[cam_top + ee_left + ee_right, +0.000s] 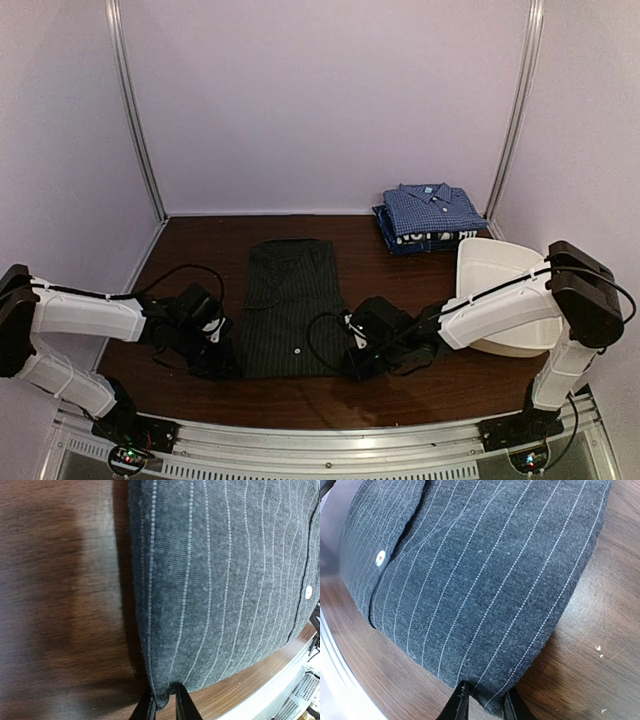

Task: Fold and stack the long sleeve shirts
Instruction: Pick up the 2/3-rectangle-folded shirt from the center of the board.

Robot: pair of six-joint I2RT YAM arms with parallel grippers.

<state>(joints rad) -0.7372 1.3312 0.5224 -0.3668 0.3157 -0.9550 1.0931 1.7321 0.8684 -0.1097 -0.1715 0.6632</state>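
I've got the charcoal pinstripe shirt (290, 305) flat at centre, long axis near-to-far, w/ the left gripper (164, 702) pinched almost closed on its near-left hem corner and the right gripper (482, 702) apparently gripping the near-right corner likewise, so the fold should go twd the far end.

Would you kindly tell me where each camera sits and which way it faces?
Top external: above, behind the robot, looking down on the table; left arm, right arm show.
Left wrist: on the left arm, facing the pinstriped shirt; left gripper pinches its corner.
Right wrist: mirrored; right gripper pinches the other corner.
Shared: shirt, white button.
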